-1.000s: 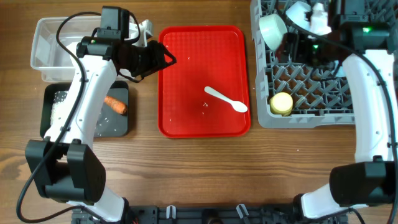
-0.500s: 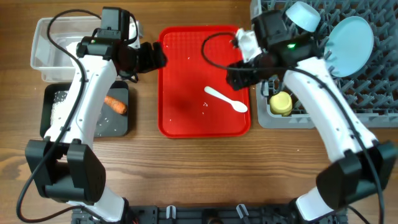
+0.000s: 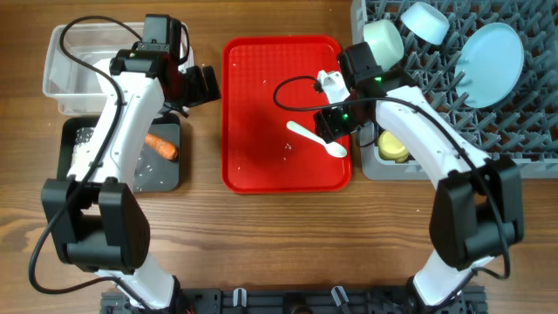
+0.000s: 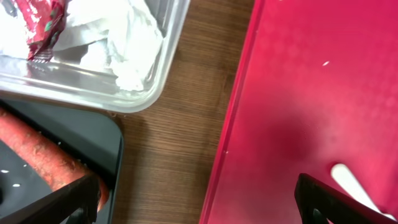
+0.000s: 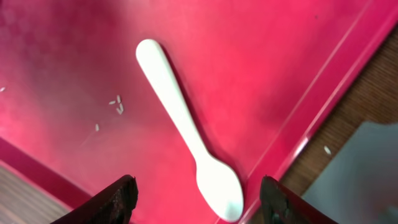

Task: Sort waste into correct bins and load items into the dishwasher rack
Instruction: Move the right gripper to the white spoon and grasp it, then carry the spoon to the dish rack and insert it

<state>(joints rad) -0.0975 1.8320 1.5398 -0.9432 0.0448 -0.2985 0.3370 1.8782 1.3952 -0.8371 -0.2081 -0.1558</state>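
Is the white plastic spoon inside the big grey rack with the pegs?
No, the white plastic spoon lies flat on the red serving tray, outside the grey rack.

Top-down overhead; close wrists sharing red tray (image 3: 261,113)

We log the red tray (image 3: 261,131) bare over its left half and lower edge; white spoon (image 3: 317,139) and grains (image 5: 117,104) lie centre-right beneath the right gripper (image 5: 198,202). The wood gap (image 3: 202,148) left of the tray: free mid-frame, blocked upper left by the left gripper (image 3: 202,85).
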